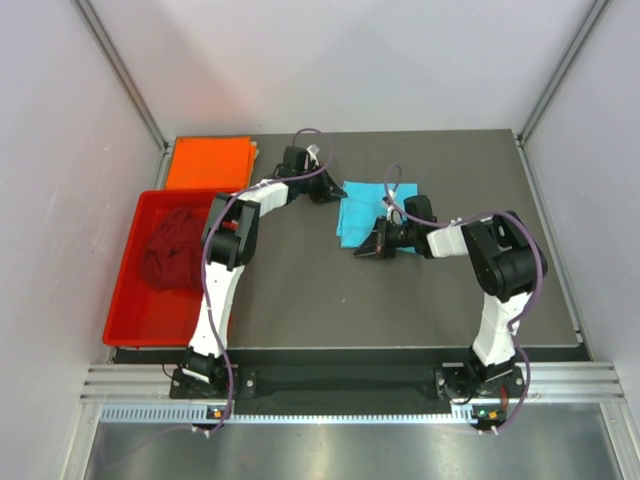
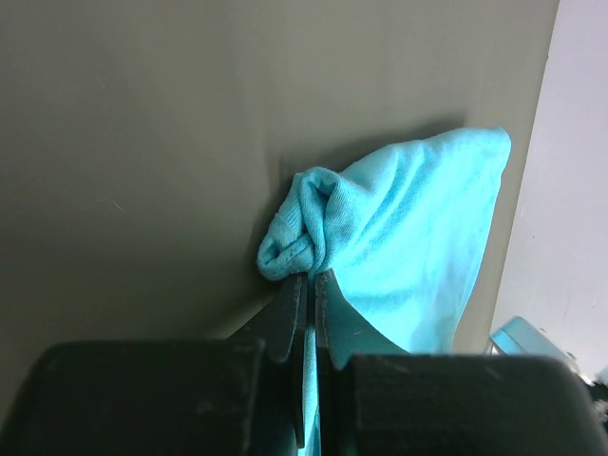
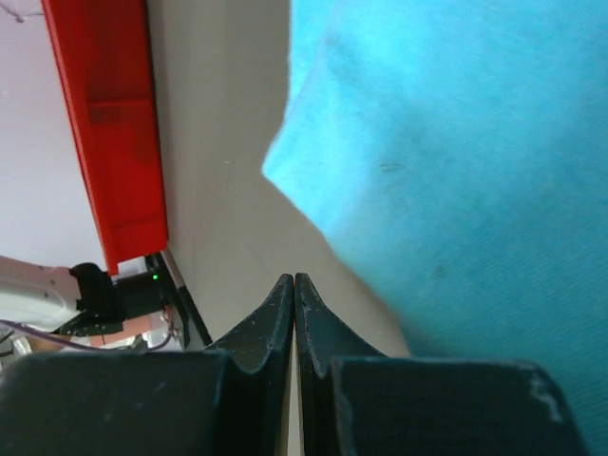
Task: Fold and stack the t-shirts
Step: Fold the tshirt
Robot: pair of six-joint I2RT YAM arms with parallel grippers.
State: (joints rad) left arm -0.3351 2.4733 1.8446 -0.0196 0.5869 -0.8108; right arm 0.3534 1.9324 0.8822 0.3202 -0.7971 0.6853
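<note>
The turquoise t-shirt (image 1: pixel 372 212) lies folded on the dark table, right of centre. My left gripper (image 1: pixel 338 194) is at its far left corner. In the left wrist view the gripper (image 2: pixel 313 277) is shut on a bunched fold of the turquoise shirt (image 2: pixel 408 237), with cloth showing between the jaws. My right gripper (image 1: pixel 358 249) sits at the shirt's near left corner. In the right wrist view it (image 3: pixel 294 278) is shut and empty, with the turquoise cloth (image 3: pixel 456 142) just beside it. The orange t-shirt (image 1: pixel 208 162) lies folded flat at the back left. The maroon t-shirt (image 1: pixel 172 250) is crumpled in the tray.
A red plastic tray (image 1: pixel 130 300) stands at the table's left edge and also shows in the right wrist view (image 3: pixel 104 114). White walls enclose the table on the left, back and right. Bare table lies in front of the turquoise shirt.
</note>
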